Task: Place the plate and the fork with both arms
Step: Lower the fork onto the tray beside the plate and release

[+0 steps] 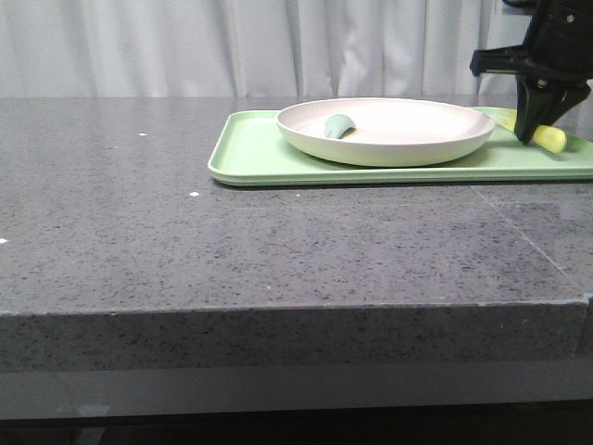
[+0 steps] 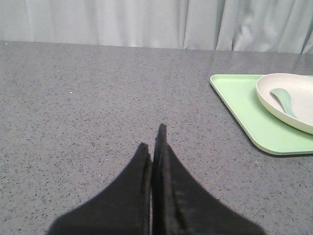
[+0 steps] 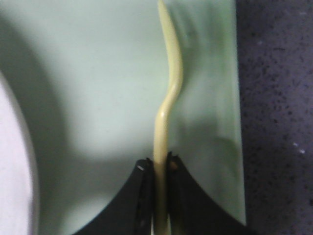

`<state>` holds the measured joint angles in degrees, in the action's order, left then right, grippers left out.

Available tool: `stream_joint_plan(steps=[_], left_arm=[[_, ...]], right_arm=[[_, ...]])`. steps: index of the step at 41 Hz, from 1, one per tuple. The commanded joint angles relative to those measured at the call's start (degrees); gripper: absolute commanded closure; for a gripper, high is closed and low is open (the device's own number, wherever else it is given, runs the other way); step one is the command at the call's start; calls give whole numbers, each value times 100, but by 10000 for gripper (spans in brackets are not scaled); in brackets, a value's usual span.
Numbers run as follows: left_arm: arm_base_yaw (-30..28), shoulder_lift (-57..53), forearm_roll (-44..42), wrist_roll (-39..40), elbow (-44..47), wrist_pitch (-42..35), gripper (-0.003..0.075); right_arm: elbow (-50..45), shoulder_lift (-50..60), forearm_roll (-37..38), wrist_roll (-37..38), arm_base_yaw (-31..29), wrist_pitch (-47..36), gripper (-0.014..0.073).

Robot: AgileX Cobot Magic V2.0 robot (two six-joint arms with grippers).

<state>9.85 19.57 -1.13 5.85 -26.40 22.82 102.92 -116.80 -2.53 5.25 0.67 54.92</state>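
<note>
The cream plate (image 1: pixel 389 130) rests on the light-green tray (image 1: pixel 259 158), with a teal spoon-like utensil (image 1: pixel 338 125) lying in it. At the tray's right end my right gripper (image 1: pixel 537 125) is shut on the pale-yellow fork (image 1: pixel 548 139). In the right wrist view the fork (image 3: pixel 168 88) runs edge-on from between the fingers (image 3: pixel 139 196) out over the tray (image 3: pixel 107 73); its tines cannot be made out. My left gripper (image 2: pixel 152 139) is shut with nothing in it, over bare table left of the tray (image 2: pixel 244 107) and plate (image 2: pixel 293 98).
The grey speckled table (image 1: pixel 185 241) reaches from the tray to its front edge (image 1: pixel 278 311). A white curtain (image 1: pixel 232 46) hangs behind. The tray's right edge borders dark tabletop (image 3: pixel 274 98) in the right wrist view.
</note>
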Motion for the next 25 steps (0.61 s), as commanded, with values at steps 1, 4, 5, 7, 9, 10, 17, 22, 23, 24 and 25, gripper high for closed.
stream_joint_plan(steps=[1, 4, 5, 7, 9, 10, 17, 22, 23, 24, 25], left_arm=[[-12, 46, 10, 2, -157, -432, 738], [-12, 46, 10, 2, -157, -432, 738], [-12, 46, 10, 2, -157, -432, 738], [-12, 46, 10, 2, -157, -432, 738], [-12, 46, 10, 2, -157, -432, 738], [-12, 46, 10, 2, -157, -432, 738], [-12, 46, 10, 2, -157, -432, 738], [-12, 46, 10, 2, -157, -432, 738], [-12, 46, 10, 2, -157, -432, 738], [-12, 46, 10, 2, -157, -432, 738], [-12, 46, 10, 2, -157, -432, 738]], right_arm=[[180, 320, 187, -70, -44, -111, 618], [180, 320, 195, -70, -44, -111, 597], [180, 320, 195, -70, -44, -111, 575], [180, 320, 195, -70, -44, -111, 529], [180, 320, 175, -70, -44, -106, 461], [180, 320, 168, -70, -44, -106, 421], [198, 416, 122, -70, -44, -107, 262], [198, 685, 103, -70, -44, -130, 253], [198, 742, 97, -70, -44, -130, 253], [198, 814, 97, -70, -44, -130, 253], [198, 876, 91, -70, -44, -124, 254]])
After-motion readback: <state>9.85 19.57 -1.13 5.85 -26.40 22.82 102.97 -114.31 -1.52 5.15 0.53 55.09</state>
